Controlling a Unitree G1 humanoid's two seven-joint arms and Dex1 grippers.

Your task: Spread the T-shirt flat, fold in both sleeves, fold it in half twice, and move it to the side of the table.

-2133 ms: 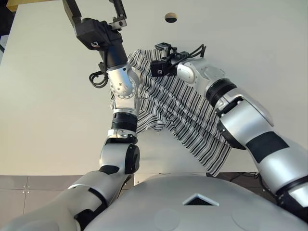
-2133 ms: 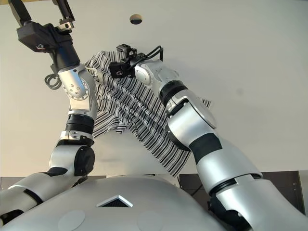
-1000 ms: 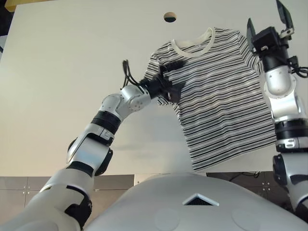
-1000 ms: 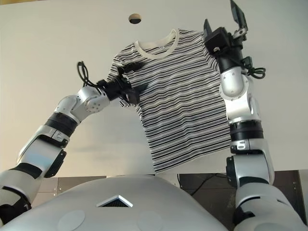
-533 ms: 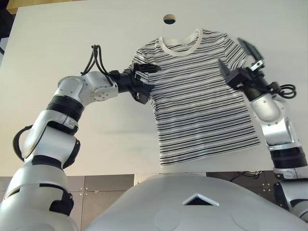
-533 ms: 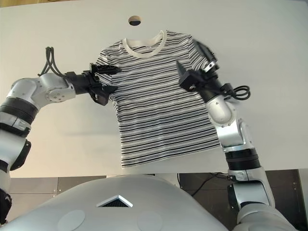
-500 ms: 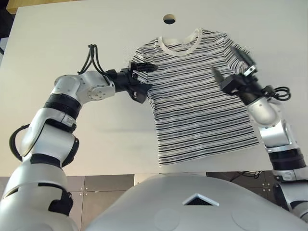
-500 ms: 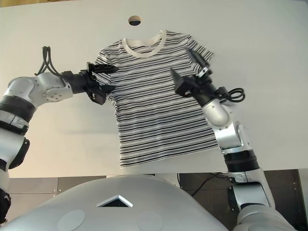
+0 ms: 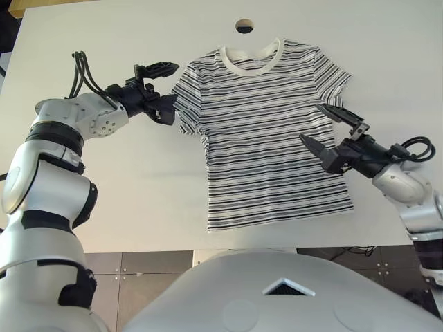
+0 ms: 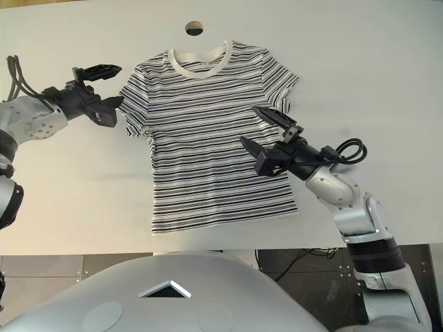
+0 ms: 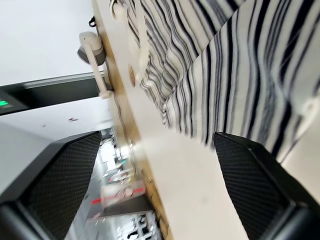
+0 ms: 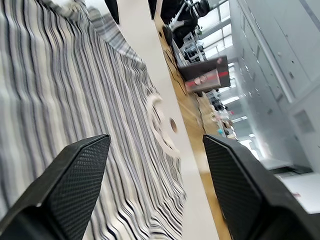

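Both tools stand wide open and hold nothing. The left tool (image 9: 168, 90) is poised just beside the edge of the T-shirt's left sleeve (image 9: 187, 105). The right tool (image 9: 313, 123) hovers over the garment's right flank, above the hem. Two seconds earlier the T-shirt (image 9: 263, 138) lay bunched under the right arm. A second ago it had been drawn open but sat askew, with the left tool at its shoulder and the right arm raised by the far sleeve. Since then the cloth has been squared up and both tools have let go and drawn back. The spreading step appears nearly complete, and pulling the shirt straighter looks to be next, most likely starting on the left.

The shirt lies face up on the white counter (image 9: 104, 180), collar away from the robot and close to a round hole (image 9: 243, 26) in the top. Its hem runs near the counter's front edge, on a slight slant. It is short-sleeved, in narrow dark and white stripes with a plain pale collar (image 9: 252, 61). The body is smooth. The right sleeve (image 9: 331, 69) lies flat, while the left sleeve is a little rumpled at its cuff.
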